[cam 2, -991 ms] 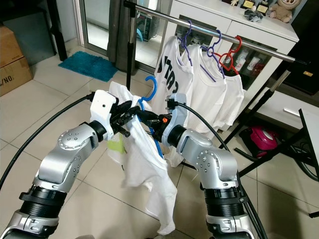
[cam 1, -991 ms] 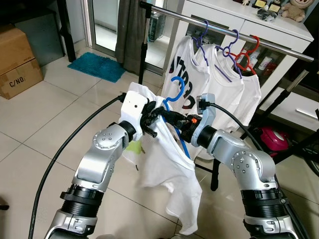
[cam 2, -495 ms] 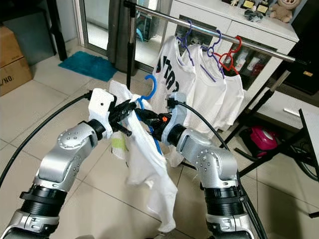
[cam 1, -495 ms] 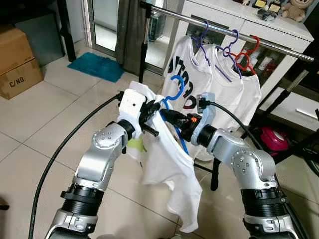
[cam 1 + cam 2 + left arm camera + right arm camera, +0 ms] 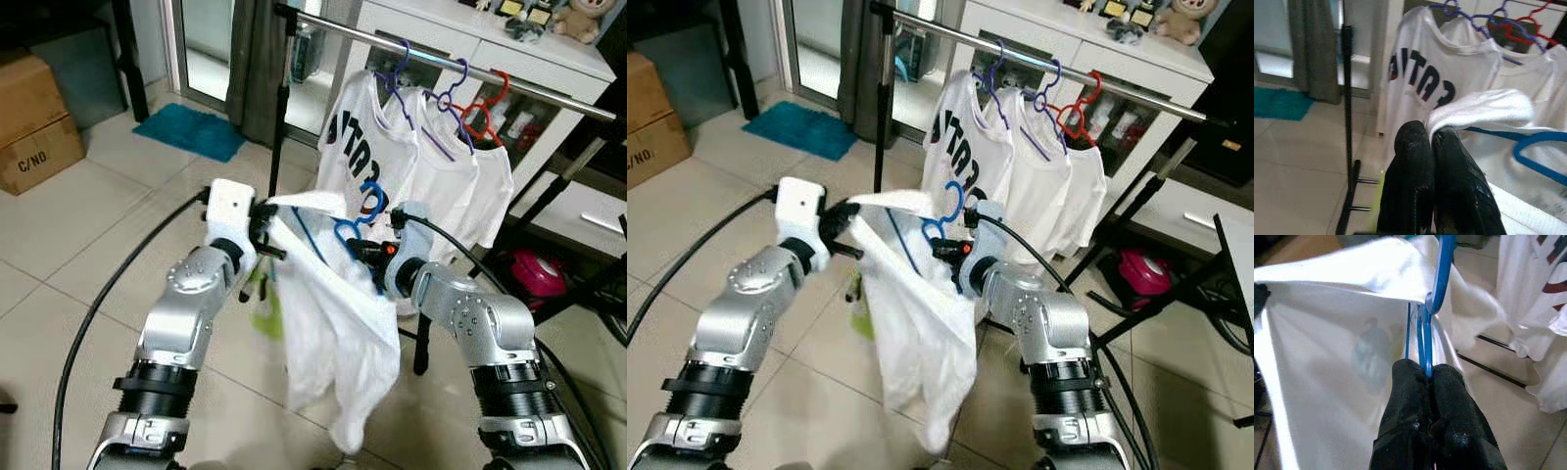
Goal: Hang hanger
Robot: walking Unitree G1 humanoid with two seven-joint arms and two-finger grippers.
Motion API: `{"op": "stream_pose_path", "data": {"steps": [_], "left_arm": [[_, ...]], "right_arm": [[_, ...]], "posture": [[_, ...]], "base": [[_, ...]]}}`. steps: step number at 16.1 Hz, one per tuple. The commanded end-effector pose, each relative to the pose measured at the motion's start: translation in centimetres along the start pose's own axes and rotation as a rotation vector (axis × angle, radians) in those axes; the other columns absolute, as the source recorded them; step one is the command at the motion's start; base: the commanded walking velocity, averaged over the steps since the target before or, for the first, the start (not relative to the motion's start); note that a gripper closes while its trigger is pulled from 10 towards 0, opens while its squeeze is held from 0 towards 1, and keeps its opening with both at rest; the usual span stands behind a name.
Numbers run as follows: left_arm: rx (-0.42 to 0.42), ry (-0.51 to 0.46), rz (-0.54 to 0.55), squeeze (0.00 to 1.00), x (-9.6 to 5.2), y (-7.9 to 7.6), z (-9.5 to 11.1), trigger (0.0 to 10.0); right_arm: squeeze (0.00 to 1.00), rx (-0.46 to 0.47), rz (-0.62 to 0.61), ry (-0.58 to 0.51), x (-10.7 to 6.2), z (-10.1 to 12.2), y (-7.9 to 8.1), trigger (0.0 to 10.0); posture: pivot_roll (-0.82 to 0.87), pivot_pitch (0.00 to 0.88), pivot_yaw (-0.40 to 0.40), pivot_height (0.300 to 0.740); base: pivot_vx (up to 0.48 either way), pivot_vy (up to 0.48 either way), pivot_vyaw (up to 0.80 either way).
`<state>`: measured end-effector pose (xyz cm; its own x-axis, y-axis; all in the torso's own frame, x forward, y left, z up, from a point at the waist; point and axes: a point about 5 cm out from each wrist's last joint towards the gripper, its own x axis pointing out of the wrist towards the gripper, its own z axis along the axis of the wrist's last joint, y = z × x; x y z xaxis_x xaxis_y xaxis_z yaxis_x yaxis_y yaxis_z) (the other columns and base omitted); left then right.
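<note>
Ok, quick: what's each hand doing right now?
Left hand: closed on the white shirt.
Right hand: closed on the blue hanger.

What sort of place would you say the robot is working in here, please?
Probably a home living area used for drying laundry: a clothes rail with white T-shirts on hangers, a white cabinet behind it, a tiled floor and a cardboard box.

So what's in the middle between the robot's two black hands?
A white T-shirt, stretched between them on a blue hanger, as the left eye view shows. The left gripper pinches the shirt; the right gripper holds the hanger.
</note>
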<state>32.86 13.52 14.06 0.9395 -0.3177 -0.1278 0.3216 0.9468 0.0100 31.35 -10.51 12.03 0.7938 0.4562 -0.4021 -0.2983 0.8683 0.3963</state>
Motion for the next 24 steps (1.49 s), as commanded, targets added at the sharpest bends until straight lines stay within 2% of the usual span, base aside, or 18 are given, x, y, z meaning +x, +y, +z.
{"op": "stream_pose_path", "data": {"steps": [1, 2, 3, 4, 6, 8, 9, 11, 12, 16, 18, 20, 21, 22, 23, 24], "left_arm": [[0.006, -0.027, 0.024, 0.00, 0.4, 0.1, 0.8, 0.0], [0.001, -0.024, 0.016, 0.00, 0.4, 0.0, 0.7, 0.0], [0.002, -0.007, -0.009, 0.00, 0.5, -0.4, 0.5, 0.0], [0.006, 0.036, -0.073, 0.00, 0.5, -1.3, -0.3, 0.0], [0.011, 0.052, -0.087, 0.00, 0.4, -1.7, -0.6, 0.0], [0.012, 0.069, -0.088, 0.00, 0.4, -1.9, -0.9, 0.0], [0.015, 0.069, -0.084, 0.00, 0.4, -1.9, -0.9, 0.0], [0.018, 0.057, -0.079, 0.00, 0.4, -1.8, -0.7, 0.0], [0.019, 0.038, -0.060, 0.00, 0.5, -1.6, -0.3, 0.0], [0.023, 0.016, -0.013, 0.00, 0.6, -0.9, 0.1, 0.0], [0.028, 0.017, -0.003, 0.00, 0.7, -0.7, 0.2, 0.0], [0.033, 0.022, -0.008, 0.00, 0.7, -0.8, 0.1, 0.0], [0.038, 0.029, -0.012, 0.00, 0.7, -0.9, 0.0, 0.0], [0.040, 0.035, -0.014, 0.00, 0.7, -0.9, -0.1, 0.0], [0.041, 0.039, -0.019, 0.00, 0.7, -0.9, -0.2, 0.0], [0.042, 0.035, -0.036, 0.00, 0.7, -1.1, -0.2, 0.0]], "right_arm": [[0.00, 0.005, -0.067, -0.029, -0.6, 0.3, -1.2, 10.0], [0.00, 0.015, -0.072, -0.055, -0.5, 0.6, -1.2, 10.0], [0.00, 0.051, -0.115, -0.126, -0.6, 1.5, -1.4, 10.0], [0.00, 0.111, -0.141, -0.202, -0.7, 2.5, -1.4, 10.0], [0.00, 0.137, -0.198, -0.268, -0.8, 3.2, -1.8, 10.0], [0.00, 0.147, -0.308, -0.355, -1.2, 4.3, -2.8, 10.0], [0.00, 0.103, -0.315, -0.319, -1.1, 4.0, -2.9, 10.0], [0.00, -0.135, -0.221, -0.082, -0.1, 1.4, -2.0, 10.0], [0.00, -0.266, -0.167, 0.035, -0.2, -0.7, -1.7, 10.0], [0.00, -0.349, -0.105, 0.125, -0.8, -1.5, -2.0, 10.0], [0.00, -0.330, 0.063, 0.049, -1.4, 0.0, -0.7, 10.0], [0.00, -0.292, 0.120, -0.028, -1.6, 1.2, 0.1, 10.0], [0.00, -0.240, 0.153, -0.075, -1.6, 1.9, 0.6, 10.0], [0.00, -0.216, 0.149, -0.106, -1.5, 2.3, 0.7, 10.0], [0.00, -0.189, 0.091, -0.144, -1.3, 2.8, 0.4, 10.0], [0.00, -0.207, 0.067, -0.143, -1.1, 2.7, 0.3, 10.0]], "posture": [[0.01, 0.000, -0.170, 0.740], [0.01, 0.000, -0.169, 0.740], [0.01, 0.000, -0.169, 0.740], [0.01, 0.000, -0.169, 0.740], [0.01, 0.000, -0.169, 0.740], [0.01, 0.000, -0.173, 0.740], [0.01, 0.000, -0.173, 0.740], [0.01, 0.000, -0.174, 0.740], [0.01, 0.000, -0.175, 0.740], [0.01, 0.000, -0.167, 0.740], [0.01, 0.000, -0.160, 0.740], [0.01, 0.000, -0.160, 0.740], [0.01, 0.000, -0.160, 0.740], [0.01, 0.000, -0.162, 0.740], [0.01, 0.000, -0.162, 0.740], [0.01, 0.000, -0.164, 0.740]], "base": [[0.000, 0.000, 0.00], [0.000, 0.000, 0.00], [0.000, 0.000, 0.00], [0.000, 0.000, 0.00], [0.000, 0.000, 0.00], [0.000, 0.000, 0.00], [0.000, 0.000, 0.00], [0.000, 0.000, 0.00], [0.000, 0.000, 0.00], [0.000, 0.000, 0.00], [0.000, 0.000, 0.00], [0.000, 0.000, 0.00], [0.000, 0.000, 0.00], [0.000, 0.000, 0.00], [0.000, 0.000, 0.00], [0.000, 0.000, 0.00]]}}
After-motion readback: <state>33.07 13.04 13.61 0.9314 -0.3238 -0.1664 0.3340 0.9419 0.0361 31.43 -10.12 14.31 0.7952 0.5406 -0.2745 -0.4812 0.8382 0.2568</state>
